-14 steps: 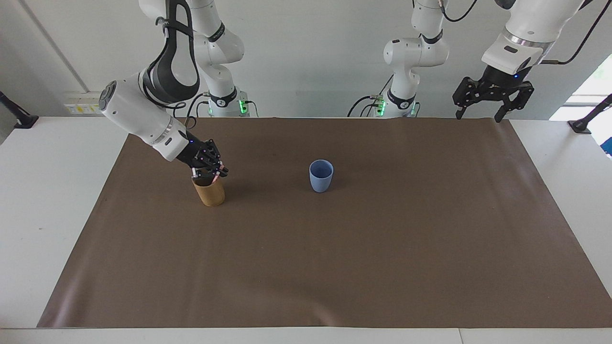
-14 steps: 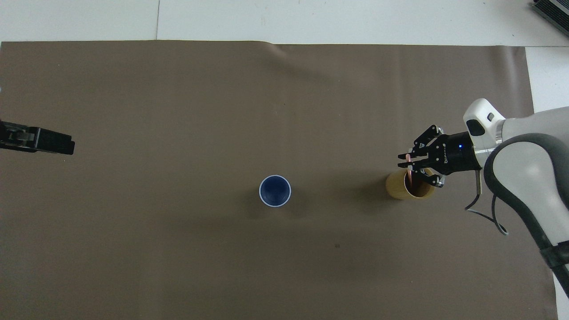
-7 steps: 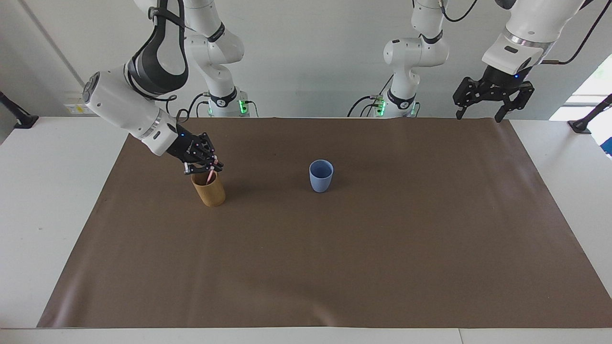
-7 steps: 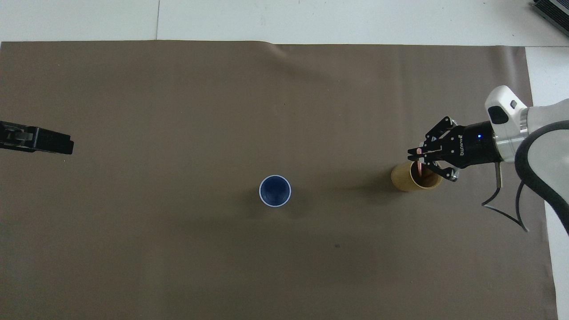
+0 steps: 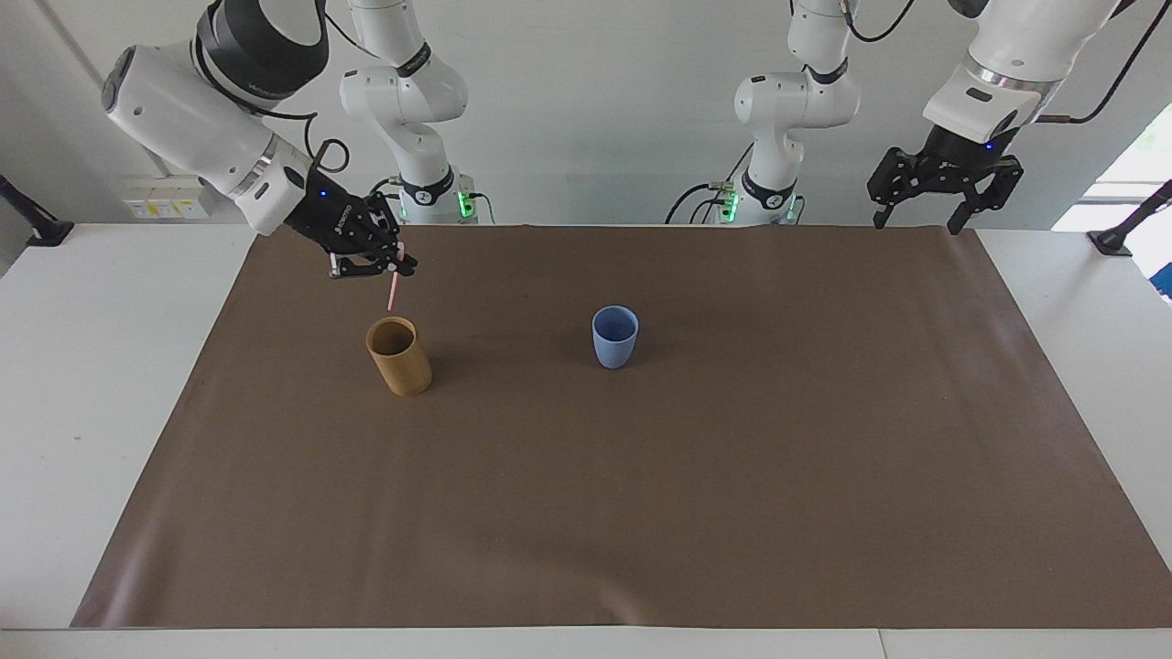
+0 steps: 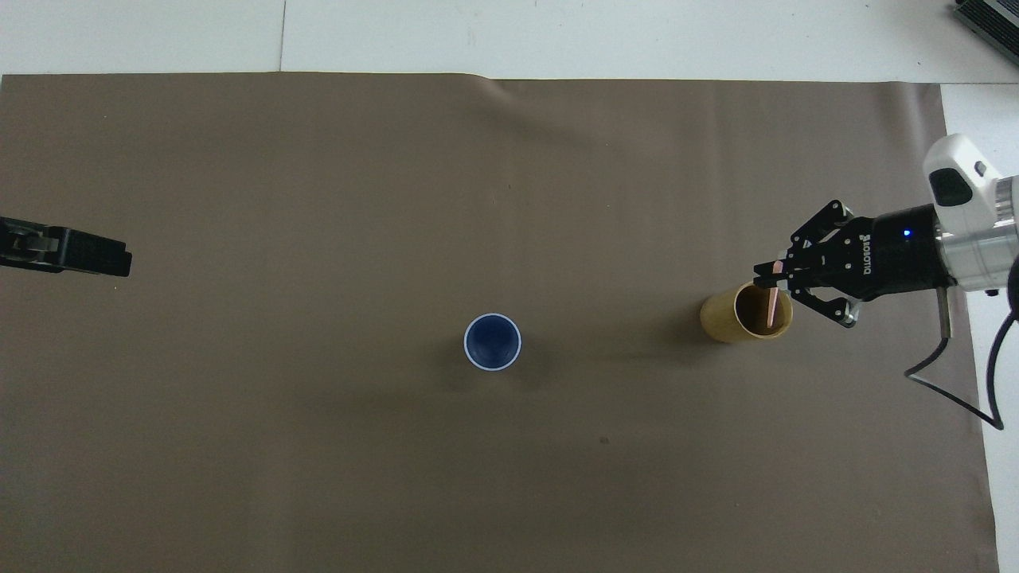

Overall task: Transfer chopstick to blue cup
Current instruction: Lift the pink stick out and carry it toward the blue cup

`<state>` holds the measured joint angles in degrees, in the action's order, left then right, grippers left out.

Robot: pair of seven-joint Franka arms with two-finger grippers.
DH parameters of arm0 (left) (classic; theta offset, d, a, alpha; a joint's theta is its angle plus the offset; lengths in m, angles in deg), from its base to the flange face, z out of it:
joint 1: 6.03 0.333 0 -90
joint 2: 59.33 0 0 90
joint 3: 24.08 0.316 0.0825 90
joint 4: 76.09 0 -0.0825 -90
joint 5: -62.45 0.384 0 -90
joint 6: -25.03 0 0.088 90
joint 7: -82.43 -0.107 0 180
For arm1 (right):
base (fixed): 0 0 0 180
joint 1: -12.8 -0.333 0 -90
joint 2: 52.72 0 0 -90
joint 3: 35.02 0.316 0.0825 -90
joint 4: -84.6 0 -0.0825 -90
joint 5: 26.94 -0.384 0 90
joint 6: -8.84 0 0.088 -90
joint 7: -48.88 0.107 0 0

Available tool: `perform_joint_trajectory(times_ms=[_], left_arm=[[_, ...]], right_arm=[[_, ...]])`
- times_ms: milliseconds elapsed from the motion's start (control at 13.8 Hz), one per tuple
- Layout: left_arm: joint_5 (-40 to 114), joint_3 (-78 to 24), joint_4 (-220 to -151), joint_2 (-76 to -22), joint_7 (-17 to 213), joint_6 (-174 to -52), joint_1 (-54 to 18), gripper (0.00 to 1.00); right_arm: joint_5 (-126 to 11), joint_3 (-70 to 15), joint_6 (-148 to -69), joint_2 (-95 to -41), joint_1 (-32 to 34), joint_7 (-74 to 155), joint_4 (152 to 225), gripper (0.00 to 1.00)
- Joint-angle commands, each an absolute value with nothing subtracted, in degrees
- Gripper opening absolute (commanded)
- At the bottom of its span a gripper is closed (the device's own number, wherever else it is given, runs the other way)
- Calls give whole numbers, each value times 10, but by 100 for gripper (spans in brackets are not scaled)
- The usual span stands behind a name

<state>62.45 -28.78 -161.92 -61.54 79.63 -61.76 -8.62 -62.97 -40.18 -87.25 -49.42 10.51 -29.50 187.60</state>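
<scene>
Chopstick, thin pale-pink stick (image 5: 392,293), hangs clear in the air over the tan straight-sided cylinder cup (image 5: 399,356), pinched at its top end by the right gripper (image 5: 397,266), whose fingertips are closed on it. Small matte light-blue handleless cup (image 5: 614,336) stands upright mid-mat on the brown table mat (image 5: 641,513), well apart from the tan cup. Left gripper (image 5: 918,218) waits raised over the mat's edge at the left arm's end, jaws wide, nothing held.

Even, bright diffuse light is filling both views, the cups are casting only faint soft shadows, and focus is staying sharp throughout.
</scene>
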Motion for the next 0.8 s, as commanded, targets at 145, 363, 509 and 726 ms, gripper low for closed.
perform_joint_trajectory(times_ms=[145,363,509,726], left_arm=[[631,-294,-1611,-614,788,-606,-76,100],[631,-294,-1611,-614,788,-606,-76,100],[631,-294,-1611,-614,788,-606,-76,100],[631,-294,-1611,-614,788,-606,-76,100]], right_arm=[[-617,-384,-872,-492,36,-115,1825,0],[-581,-382,-969,-490,-57,8,1829,0],[-567,-381,-1028,-498,-106,89,1834,0],[-566,-379,-1134,-536,-166,172,1836,0]])
